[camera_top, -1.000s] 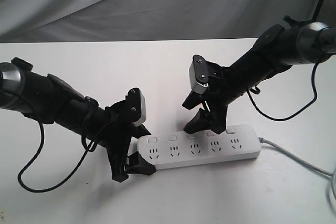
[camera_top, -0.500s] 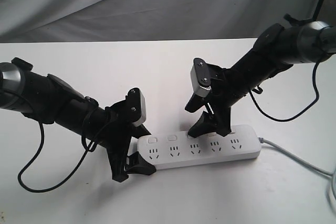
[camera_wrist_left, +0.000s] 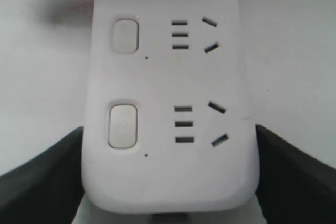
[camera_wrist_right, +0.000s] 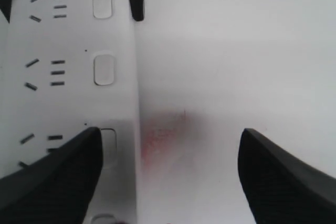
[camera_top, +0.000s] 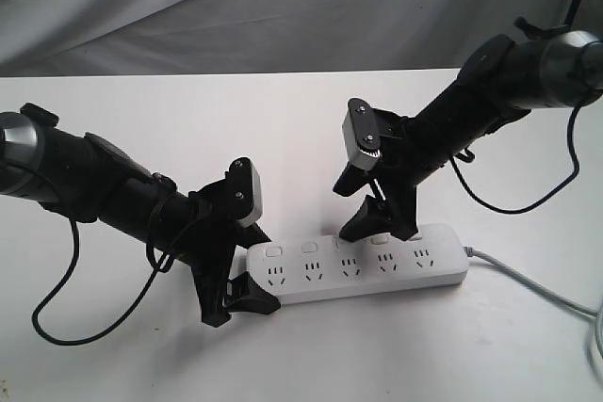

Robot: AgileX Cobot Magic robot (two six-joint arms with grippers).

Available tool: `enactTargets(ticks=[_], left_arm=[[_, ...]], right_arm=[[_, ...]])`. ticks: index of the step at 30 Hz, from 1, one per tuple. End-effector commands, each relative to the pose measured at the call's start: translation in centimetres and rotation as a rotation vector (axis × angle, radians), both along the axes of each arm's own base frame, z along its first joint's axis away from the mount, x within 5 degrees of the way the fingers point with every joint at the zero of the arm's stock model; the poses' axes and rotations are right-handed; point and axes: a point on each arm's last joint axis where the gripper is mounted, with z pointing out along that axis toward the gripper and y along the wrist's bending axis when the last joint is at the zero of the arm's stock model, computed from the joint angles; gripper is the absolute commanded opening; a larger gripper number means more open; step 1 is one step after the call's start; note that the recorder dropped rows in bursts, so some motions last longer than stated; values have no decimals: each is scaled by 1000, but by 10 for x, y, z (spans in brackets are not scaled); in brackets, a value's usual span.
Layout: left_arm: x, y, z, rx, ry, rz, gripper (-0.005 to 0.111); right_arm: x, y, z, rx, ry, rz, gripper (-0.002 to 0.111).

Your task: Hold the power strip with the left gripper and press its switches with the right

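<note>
**Exterior view.** The power strip (camera_top: 358, 268) lies at lower centre on the white table (camera_top: 141, 110). Its long axis runs left to right, and the grey cord (camera_top: 528, 280) leaves the right end. I see the left gripper (camera_top: 252, 270) closed across the strip's left end. The right gripper (camera_top: 382, 223) hangs spread over the switches (camera_top: 344, 244), holding nothing. The red marks on its grey block (camera_top: 363, 138) are too small to read.

**Left wrist view.** The power strip (camera_wrist_left: 168, 77) runs up the frame, rounded end at the bottom. Both fingers (camera_wrist_left: 42, 177) meet its sides.

**Right wrist view.** One finger (camera_wrist_right: 52, 177) overlaps a switch on the strip (camera_wrist_right: 73, 40). The other is over bare table. I cannot tell whether the first one touches.
</note>
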Motion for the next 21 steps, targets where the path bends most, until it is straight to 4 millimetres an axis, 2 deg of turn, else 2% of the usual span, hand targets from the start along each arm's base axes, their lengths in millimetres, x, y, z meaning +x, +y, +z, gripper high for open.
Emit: enactTargets(ticks=[1, 15, 21], left_arm=[[0, -2, 1, 2, -4, 7, 0], [0, -2, 1, 2, -5, 7, 0], [0, -2, 1, 2, -5, 7, 0]], right_arm=[[-3, 2, 20, 15, -20, 5, 67], [-4, -6, 16, -55, -5, 0, 67], [-4, -22, 16, -63, 8, -37, 67]])
